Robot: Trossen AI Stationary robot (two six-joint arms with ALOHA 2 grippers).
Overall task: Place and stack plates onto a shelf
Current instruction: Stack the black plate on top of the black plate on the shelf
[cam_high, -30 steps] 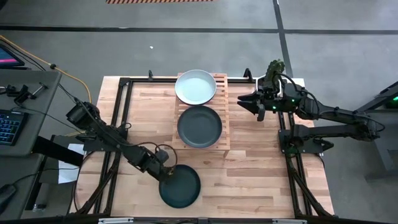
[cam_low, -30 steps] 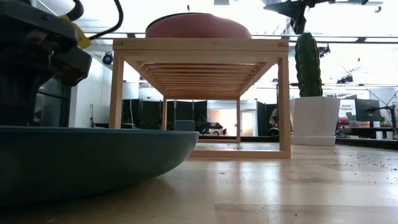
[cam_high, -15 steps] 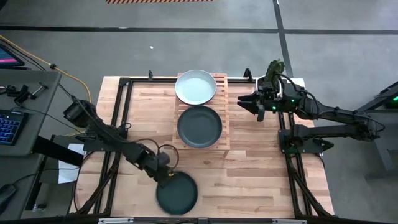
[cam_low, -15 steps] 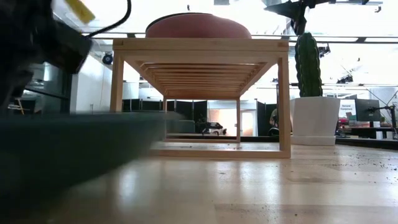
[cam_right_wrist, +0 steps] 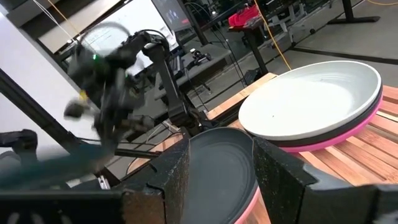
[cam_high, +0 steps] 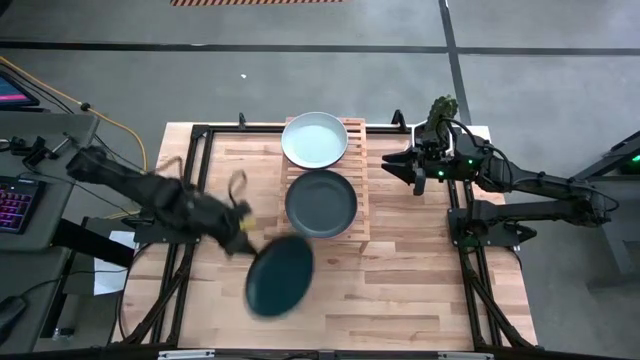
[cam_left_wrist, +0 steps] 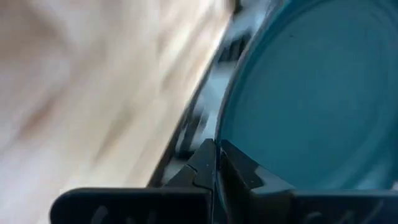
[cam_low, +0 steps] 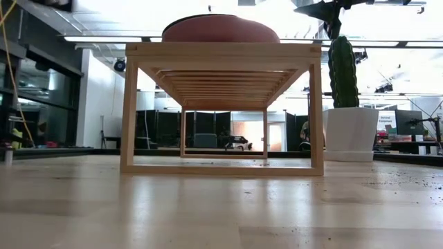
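Over the near-left part of the tabletop (cam_high: 420,290), our left gripper (cam_high: 243,228) now carries a dark teal plate (cam_high: 279,276) clear of the wood. A second ago that plate lay flat at the near edge with our jaws still apart around its rim; now they are pinched fully together on the rim, as the left wrist view shows with the plate (cam_left_wrist: 311,93) filling the space beyond the fingertips. The plate has also vanished from the low view, where it had filled the near-left corner, so we judge it truly lifted, not dragged.

On the shelf (cam_high: 355,180), nothing has moved. At its far end a pale mint-white plate (cam_high: 314,139) sits on a pink plate (cam_right_wrist: 329,140); at its near end another dark plate (cam_high: 321,203) rests, with a pink rim showing under it in the right wrist view.

Our right gripper (cam_high: 392,165) waits just right of the shelf, above the tabletop, jaws partly open and holding nothing.

With the grasp made and the lift under way, we judge the next step to be carrying the plate over the near stack and lowering it level, so the thin rim grip does not let it tilt.
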